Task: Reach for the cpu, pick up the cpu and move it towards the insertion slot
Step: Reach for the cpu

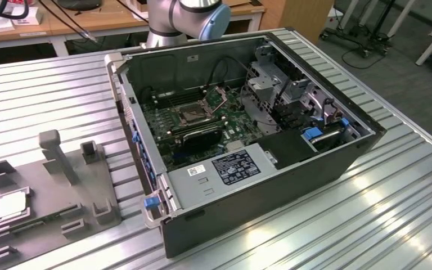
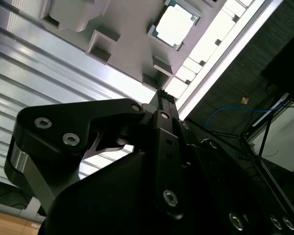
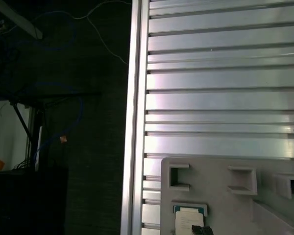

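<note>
The slatted aluminium bench (image 1: 396,191) is carrying everything: an open computer case (image 1: 276,185) is lying on its side in the middle, and a grey fixture plate (image 1: 47,197) is sitting just beside it on the exterior view's left. In the second wrist view the black gripper (image 2: 162,100) is hanging above the bench and looking toward that plate, touching nothing and holding nothing. Whether the jaws are spread or closed, I cannot tell from this edge-on angle. The reach looks to be in progress. Inside the case, the insertion slot (image 1: 193,115) is showing as a dark square framed in silvery metal on the motherboard, well apart from the plate. The cpu (image 1: 9,207) is resting in a shallow pocket near the plate's edge on the exterior view's left, apart from the gripper. To do this reach well, the gripper is probably best centred straight over the chip and squared to its edges, so that the low walls around the pocket are not fouling the approach and the chip is not tipping on contact. The chip is lying flat with its pale face upward, its sides running parallel to the pocket walls. Being close to square, it is offering no real long axis, so either pair of opposite edges seems equally fit for gripping.
</note>
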Tool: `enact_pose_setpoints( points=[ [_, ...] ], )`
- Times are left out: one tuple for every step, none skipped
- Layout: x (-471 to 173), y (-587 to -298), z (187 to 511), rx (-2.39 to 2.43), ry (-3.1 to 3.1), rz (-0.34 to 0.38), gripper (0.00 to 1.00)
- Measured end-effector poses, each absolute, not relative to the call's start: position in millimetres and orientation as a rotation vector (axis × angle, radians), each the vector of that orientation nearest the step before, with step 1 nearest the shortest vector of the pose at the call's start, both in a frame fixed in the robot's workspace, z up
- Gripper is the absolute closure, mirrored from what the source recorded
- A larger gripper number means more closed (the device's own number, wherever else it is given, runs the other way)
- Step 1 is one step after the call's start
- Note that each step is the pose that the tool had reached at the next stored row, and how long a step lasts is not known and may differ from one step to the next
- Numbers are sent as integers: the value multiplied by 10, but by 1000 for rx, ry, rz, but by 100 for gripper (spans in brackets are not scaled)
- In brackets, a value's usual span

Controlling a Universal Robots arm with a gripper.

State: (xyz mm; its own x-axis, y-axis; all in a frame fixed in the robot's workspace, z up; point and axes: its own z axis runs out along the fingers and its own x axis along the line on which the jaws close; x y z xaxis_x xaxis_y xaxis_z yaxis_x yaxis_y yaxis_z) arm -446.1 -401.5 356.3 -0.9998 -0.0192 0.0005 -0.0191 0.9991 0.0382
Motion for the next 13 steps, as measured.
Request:
enact_pose_setpoints(
  points=[
    [-4470,-4017,3563,30,-3140,-60,89],
    [-4475,-4019,3563,30,-3140,-60,89],
    [-4481,-4021,3562,30,-3140,-60,89],
    [-4502,-4040,3563,33,-3140,-60,89],
    [-4505,-4043,3563,33,-3140,-60,89],
    [-4508,-4046,3562,33,-3140,-60,89],
    [-4509,-4047,3563,34,-3140,-60,89],
    [-4511,-4049,3563,34,-3140,-60,89],
    [-4513,-4050,3562,34,-3140,-60,89],
    [-4514,-4052,3563,34,-3140,-60,89],
    [-4516,-4054,3563,34,-3140,-60,89],
    [-4518,-4055,3563,35,-3140,-60,89],
    [-4519,-4057,3563,35,-3140,-60,89]
  ],
)
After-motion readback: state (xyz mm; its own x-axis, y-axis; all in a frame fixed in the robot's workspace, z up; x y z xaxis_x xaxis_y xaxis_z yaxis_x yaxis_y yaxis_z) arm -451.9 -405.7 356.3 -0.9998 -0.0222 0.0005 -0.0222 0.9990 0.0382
